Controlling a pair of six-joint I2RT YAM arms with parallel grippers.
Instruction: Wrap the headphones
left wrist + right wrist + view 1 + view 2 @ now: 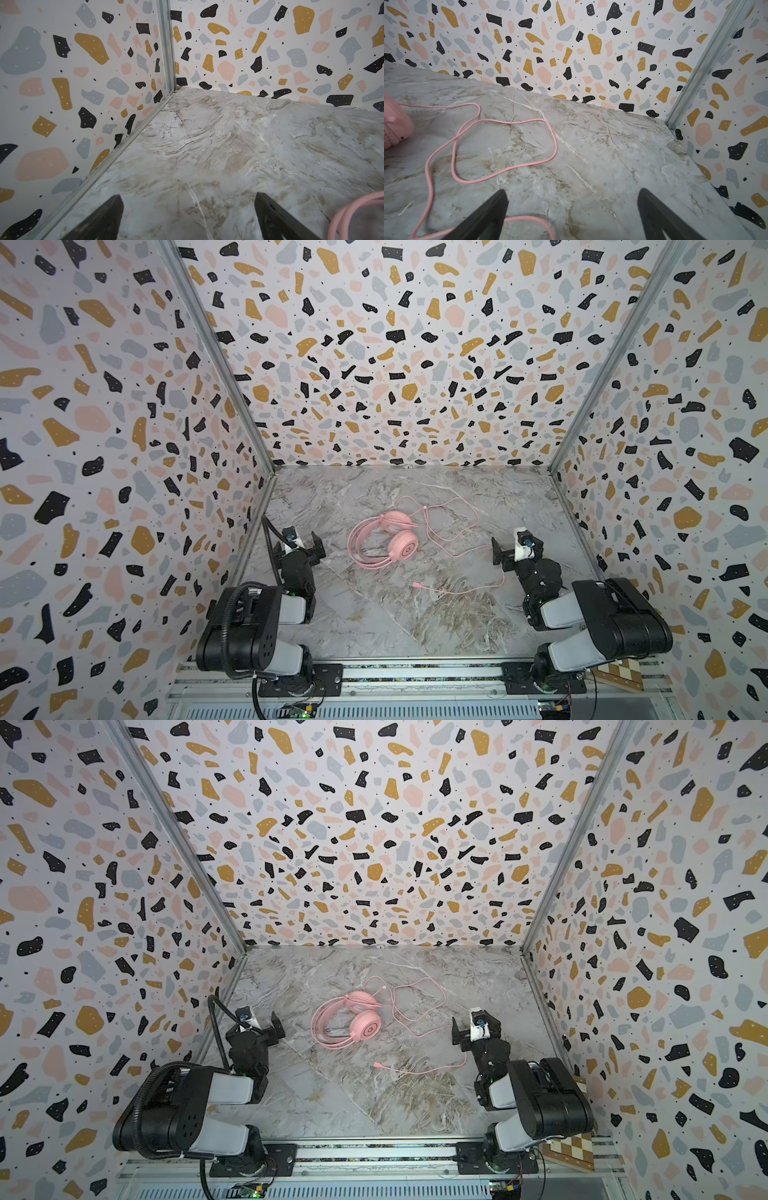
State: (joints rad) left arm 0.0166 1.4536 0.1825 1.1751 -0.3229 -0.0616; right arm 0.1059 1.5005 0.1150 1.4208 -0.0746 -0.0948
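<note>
Operator, your headphones [384, 540] lie about mid desk [374, 614], a bit nearer the far edge than the near one, seen in both top views [349, 1020]. One earcup [395, 520] sits toward the far edge. The other earcup [404, 549] sits just nearer you, outer face up. The headband [353, 543] arcs out toward the left edge, and its thin double wire rests on the desk. The cable [457, 506] leaves the far earcup, makes loose loops toward the far right part of the desk, swings back close by your right gripper [517, 549], then runs along toward the near edge. The plug [417, 584] ends near the middle of the desk, apart from the earcups, so the cable is unwrapped. Your left gripper [303, 545] sits near the left edge, well apart from the headphones. In the left wrist view its jaws stand wide [188, 196] with only bare desk between them, and a bit of pink headband [353, 209] shows off to one side. The right gripper is near the right edge, jaws wide too [572, 190], gripping nothing. In the right wrist view the cable [508, 122] loops on the desk ahead of it. One stretch passes by a finger [488, 216], but does not touch it. An earcup [394, 122] shows at that view's border. Speckled walls [374, 364] close off the far, left and right edges.
</note>
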